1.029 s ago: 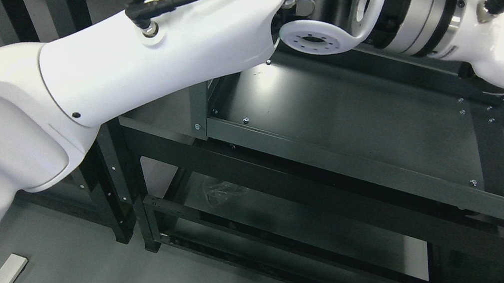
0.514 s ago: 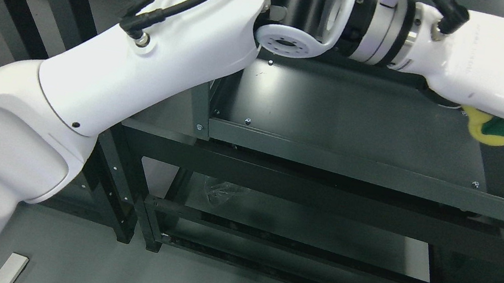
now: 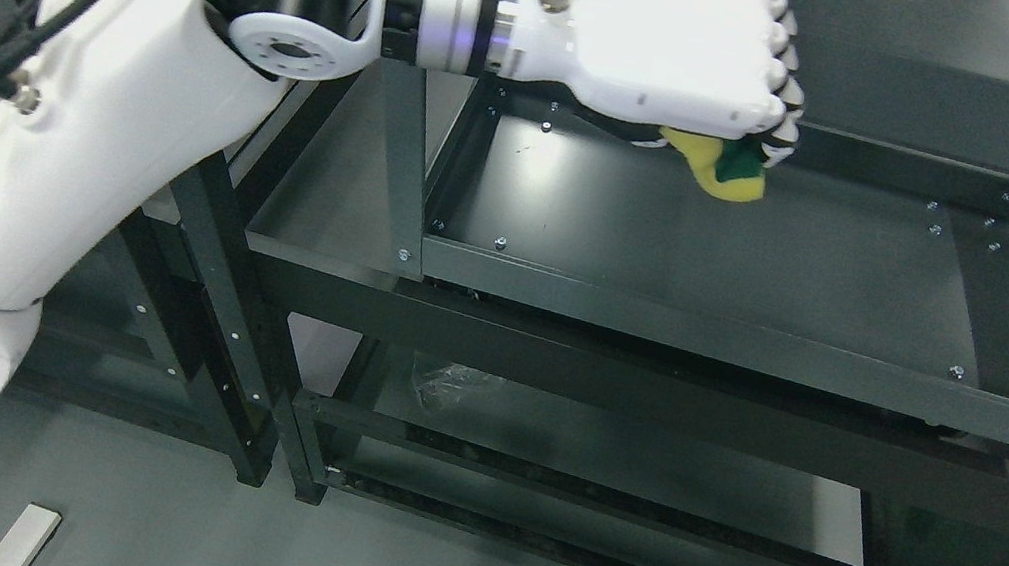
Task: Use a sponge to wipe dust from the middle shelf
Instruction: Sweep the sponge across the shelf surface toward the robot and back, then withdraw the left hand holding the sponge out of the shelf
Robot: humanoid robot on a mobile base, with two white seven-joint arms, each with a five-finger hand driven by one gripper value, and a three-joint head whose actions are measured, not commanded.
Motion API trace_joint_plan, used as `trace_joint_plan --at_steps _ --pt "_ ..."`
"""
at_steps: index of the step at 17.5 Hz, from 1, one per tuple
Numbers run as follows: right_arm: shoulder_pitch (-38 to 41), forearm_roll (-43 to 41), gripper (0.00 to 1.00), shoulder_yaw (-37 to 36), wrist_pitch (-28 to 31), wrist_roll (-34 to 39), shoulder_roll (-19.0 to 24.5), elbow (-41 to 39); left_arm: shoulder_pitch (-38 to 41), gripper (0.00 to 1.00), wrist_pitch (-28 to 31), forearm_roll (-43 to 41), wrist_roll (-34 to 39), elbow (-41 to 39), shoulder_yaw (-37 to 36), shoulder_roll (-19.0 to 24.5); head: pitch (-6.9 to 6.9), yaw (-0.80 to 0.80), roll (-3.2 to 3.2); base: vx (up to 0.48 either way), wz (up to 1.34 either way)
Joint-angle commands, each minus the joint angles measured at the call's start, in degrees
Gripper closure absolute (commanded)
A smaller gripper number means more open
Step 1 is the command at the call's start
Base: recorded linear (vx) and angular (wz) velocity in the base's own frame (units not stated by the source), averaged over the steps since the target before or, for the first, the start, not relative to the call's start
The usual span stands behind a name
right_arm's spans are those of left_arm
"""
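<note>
My left hand [image 3: 702,56] reaches in from the lower left and hovers over the far middle of the dark metal shelf tray [image 3: 709,331]. Its fingers are curled around a yellow sponge with a green scouring side [image 3: 725,168], which sticks out below the palm. The sponge is close to the tray's surface near the back; contact cannot be told. The right hand does not show.
The tray has raised rims on all sides and a back rail [image 3: 947,110] above it. A lower shelf [image 3: 618,463] holds a crumpled clear plastic bag [image 3: 448,381]. Another dark rack [image 3: 192,274] stands at the left. A small white block [image 3: 24,536] lies on the grey floor.
The left hand has swept the sponge from the tray's far right corner leftward to the back middle. The forearm has swung left with it.
</note>
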Motion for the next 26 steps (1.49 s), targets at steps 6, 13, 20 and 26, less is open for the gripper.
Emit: trace_joint_plan --at_steps 6,13,20,26 --pt "0.0 0.0 0.00 0.0 0.0 0.0 -1.0 -1.0 14.5 1.00 0.0 8.3 -7.1 -11.3 26.1 20.0 0.00 0.00 0.00 0.000 0.00" --pt "0.0 0.0 0.00 0.0 0.0 0.0 -1.0 -1.0 8.9 1.00 0.0 5.3 -7.8 -6.9 13.8 -1.0 0.00 0.00 0.00 0.004 0.02" --pt "0.0 0.0 0.00 0.0 0.0 0.0 -1.0 -1.0 2.7 1.00 0.0 -4.1 -2.6 10.8 4.0 -16.8 0.00 0.00 0.00 0.003 0.01" --pt "0.0 0.0 0.00 0.0 0.0 0.0 -1.0 -1.0 -0.9 1.00 2.9 -3.2 16.4 11.3 -13.8 -16.8 0.00 0.00 0.00 0.000 0.00"
